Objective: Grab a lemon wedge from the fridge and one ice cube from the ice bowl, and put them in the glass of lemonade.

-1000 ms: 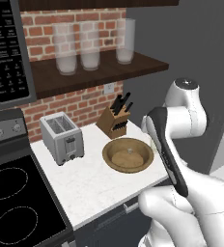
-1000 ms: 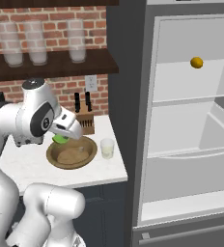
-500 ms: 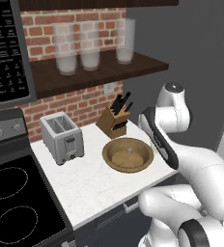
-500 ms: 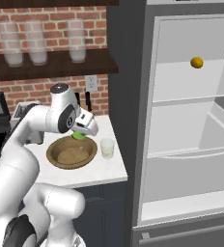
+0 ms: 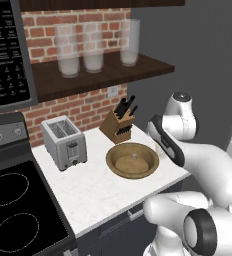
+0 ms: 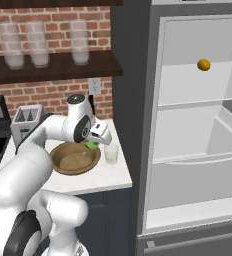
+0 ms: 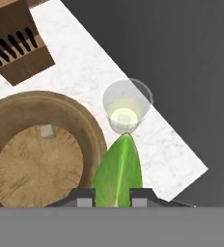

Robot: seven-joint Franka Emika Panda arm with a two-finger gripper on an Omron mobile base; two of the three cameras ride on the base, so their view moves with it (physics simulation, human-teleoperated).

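Between the tool's [image 7: 112,195] two dark tips, clamped tight: the lemon wedge [image 7: 118,171], green-yellow, its pointed end aimed toward the glass of lemonade [image 7: 127,112]. Seen from the right base camera as a green sliver [image 6: 92,145] under the white hand [image 6: 99,136], held above the far right rim of the ice bowl [image 6: 76,159] and just left of the glass [image 6: 111,154]. Just beyond the wedge's tip in the hand camera, the small clear tumbler, standing upright on the white marbled surface [image 7: 80,67] close to its edge, pale yellow liquid inside. Left of it, touching nothing, the wide brown wooden bowl [image 7: 39,157], with one tiny pale ice cube [image 7: 47,131] lying on its floor. Farther back, a wooden knife block [image 7: 17,46] against the brick wall. Off to the right in the right base camera, the fridge [image 6: 198,125] standing open, pale shelves showing, a small orange-yellow fruit [image 6: 203,65] on the upper shelf
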